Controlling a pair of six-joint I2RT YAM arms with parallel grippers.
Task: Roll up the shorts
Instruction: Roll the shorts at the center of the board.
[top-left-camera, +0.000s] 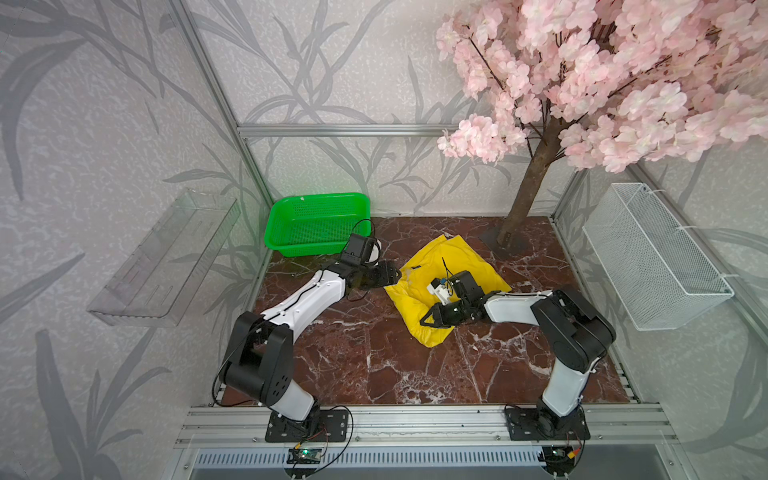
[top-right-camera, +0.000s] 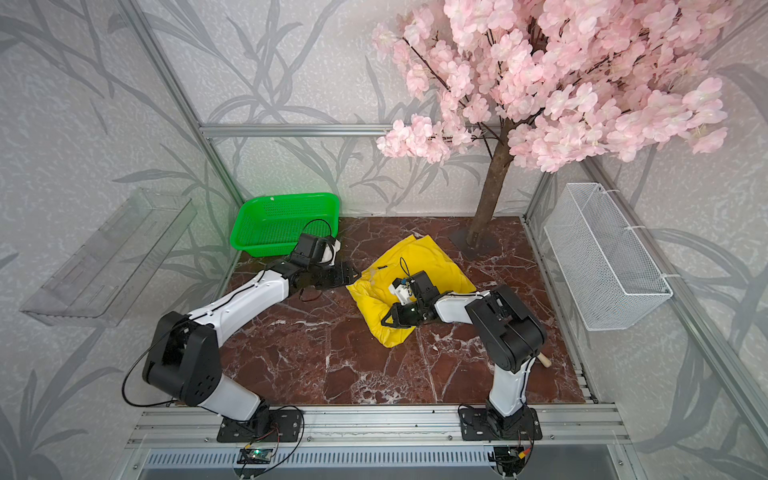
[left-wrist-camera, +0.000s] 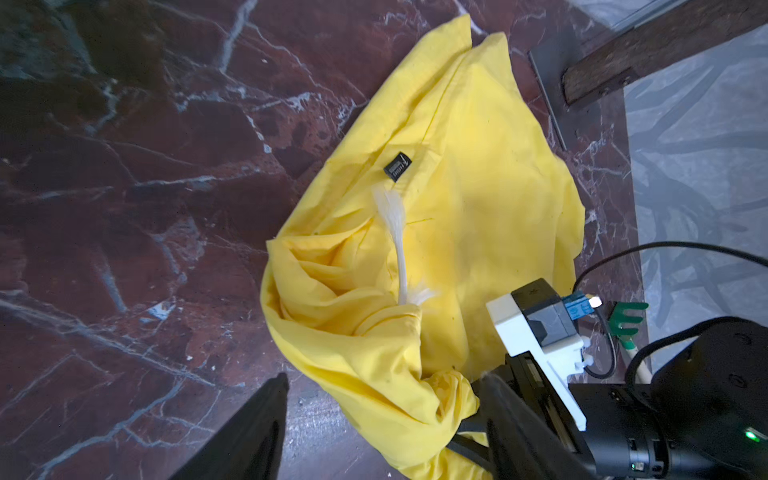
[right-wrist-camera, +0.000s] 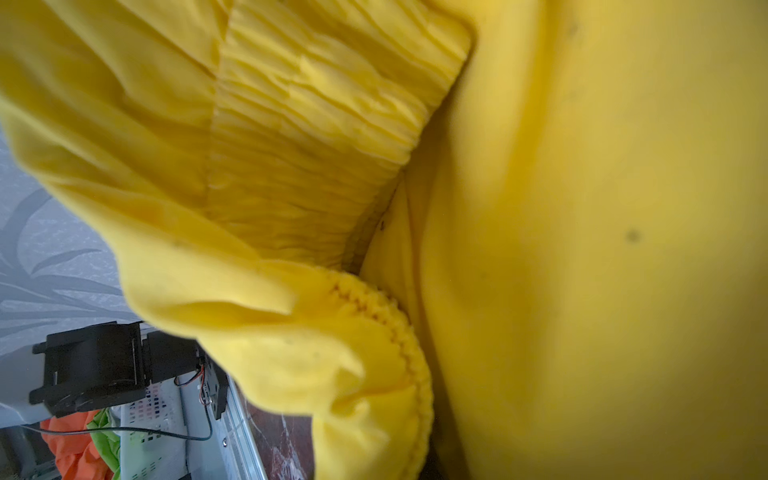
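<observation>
**Yellow shorts pinched by the right arm, left jaws spread beside them**

The bright yellow thin-fabric shorts (top-left-camera: 457, 266) lie crumpled on the dark red marble-patterned tabletop (top-left-camera: 353, 357), just right of the frame's centre in both top views. The perforated green plastic basket (top-left-camera: 316, 220) sits well apart from them, towards the upper left.

The right gripper (top-left-camera: 432, 320) rests on the lower part of the shorts, its tips pointing to the left of the frame. Its jaws are closed on a bunched fold of the yellow cloth (the fingers themselves are hidden in the right wrist view, where the gathered elastic waistband (right-wrist-camera: 316, 124) fills the picture close to the lens).

The left gripper (top-left-camera: 388, 274) sits at the left corner of the shorts in the top views. In the left wrist view its two black fingers (left-wrist-camera: 249, 428) stand wide apart and hold nothing. The nearest yellow edge lies just beyond the gap between them. Farther up that frame, the whitish frayed drawstring (left-wrist-camera: 395, 241) and the small dark label (left-wrist-camera: 397, 166) lie on the flat cloth.
</observation>
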